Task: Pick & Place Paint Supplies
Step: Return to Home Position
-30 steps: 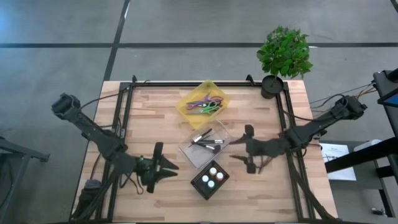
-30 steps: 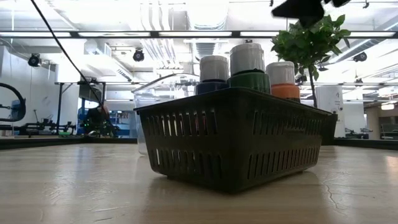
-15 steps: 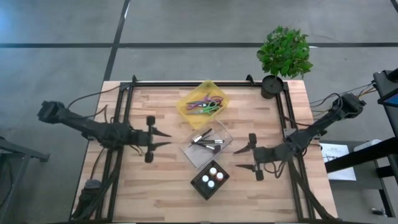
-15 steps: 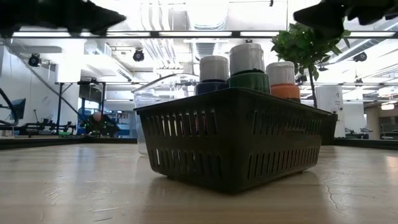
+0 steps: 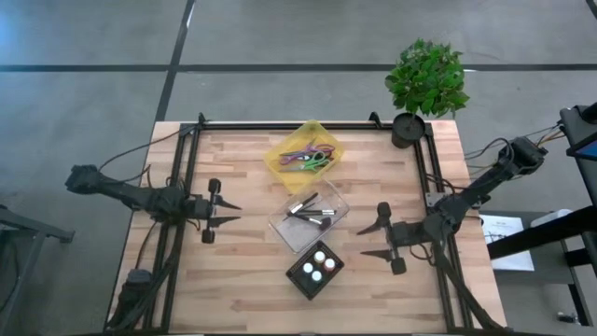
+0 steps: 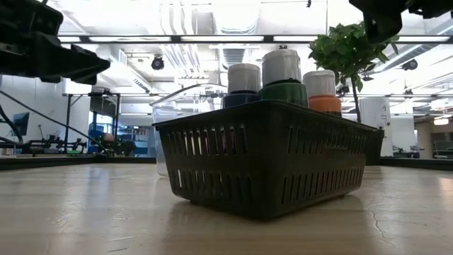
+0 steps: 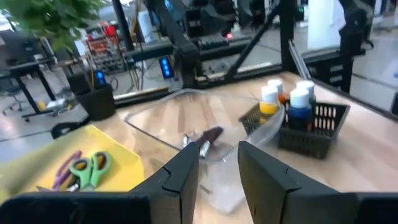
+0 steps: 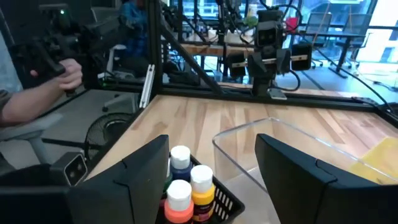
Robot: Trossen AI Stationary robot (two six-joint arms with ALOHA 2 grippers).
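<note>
Desk [image 5: 233, 159], wooden, carrying three containers near its middle. Black slotted basket [image 6: 262, 163], at the near edge of the group: holds four white-capped paint bottles standing upright, dark blue [image 6: 243, 78], green [image 6: 282, 88], orange-red [image 6: 324, 103] and yellow. Transparent bin [image 5: 300, 235], just beside the basket: holds several thin dark-handled brushes [image 5: 311, 212] lying flat across one another. Yellow tray [image 5: 284, 173], behind the bin: holds coloured-handled scissors [image 5: 308, 156]. Potted plant [image 5: 426, 79] at the far right corner. Left gripper [image 5: 235, 213]: above the desk's left part, well apart from the bin, pointing toward it, fingers released and holding nothing. Right gripper [image 5: 362, 242]: above the desk's right part, near the basket and bin, fingers spread wide, holding nothing
</note>
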